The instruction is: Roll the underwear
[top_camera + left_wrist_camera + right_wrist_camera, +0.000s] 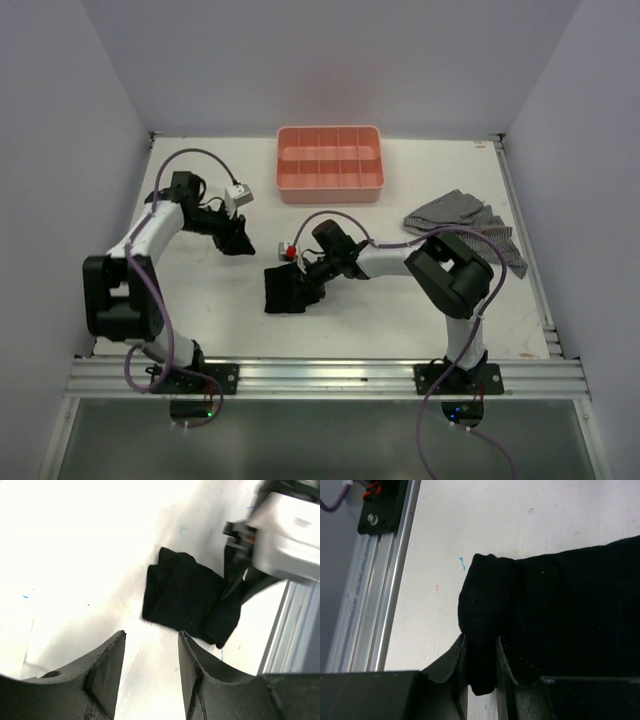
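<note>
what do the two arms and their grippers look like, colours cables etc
The left arm and right arm match: white links between chunky black joints, each trailing a purple cable. The left gripper and right gripper each have two matte black fingers. A small red part sits at the right wrist.

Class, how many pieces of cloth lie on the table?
2: the black underwear near the middle front; the grey checked cloth by the right edge. Another may lie hidden beneath it.
</note>
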### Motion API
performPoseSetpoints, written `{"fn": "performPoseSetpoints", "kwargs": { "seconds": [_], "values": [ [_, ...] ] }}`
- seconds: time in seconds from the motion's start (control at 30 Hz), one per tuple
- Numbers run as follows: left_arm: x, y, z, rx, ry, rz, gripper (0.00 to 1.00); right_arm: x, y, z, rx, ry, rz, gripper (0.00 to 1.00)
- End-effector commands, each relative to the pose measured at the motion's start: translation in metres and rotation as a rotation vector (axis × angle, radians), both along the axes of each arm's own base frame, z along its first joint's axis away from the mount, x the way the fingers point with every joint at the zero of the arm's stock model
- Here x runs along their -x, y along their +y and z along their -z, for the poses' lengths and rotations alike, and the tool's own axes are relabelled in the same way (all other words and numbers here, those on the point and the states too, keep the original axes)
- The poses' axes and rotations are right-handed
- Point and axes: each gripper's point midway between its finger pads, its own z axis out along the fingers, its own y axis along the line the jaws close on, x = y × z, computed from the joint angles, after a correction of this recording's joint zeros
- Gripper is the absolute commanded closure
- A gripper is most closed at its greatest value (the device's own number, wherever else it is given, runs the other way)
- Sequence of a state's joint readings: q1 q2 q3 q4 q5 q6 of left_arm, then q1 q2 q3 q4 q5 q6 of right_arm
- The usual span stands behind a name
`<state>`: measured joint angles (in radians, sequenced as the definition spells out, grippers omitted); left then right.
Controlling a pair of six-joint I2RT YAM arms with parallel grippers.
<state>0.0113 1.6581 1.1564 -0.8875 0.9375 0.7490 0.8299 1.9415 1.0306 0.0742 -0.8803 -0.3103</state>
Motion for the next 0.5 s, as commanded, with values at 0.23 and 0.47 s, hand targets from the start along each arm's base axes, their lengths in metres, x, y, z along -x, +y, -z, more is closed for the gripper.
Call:
{"fn": "performPoseSetpoints", "kwargs": {
  "seconds": [0.23,0.47],
  "values": [
    [0.078,-0.011,0.018,-0.305,-0.614,0.296,0.44,-0.003,-0.002,0.030,0.082,0.356,0.125,1.00],
    [0.094,-0.057,0.039,-0.357,-0.784,0.453,0.42,-0.006,-0.004,0.041,0.109,0.415,0.146,1.00]
  ]
}}
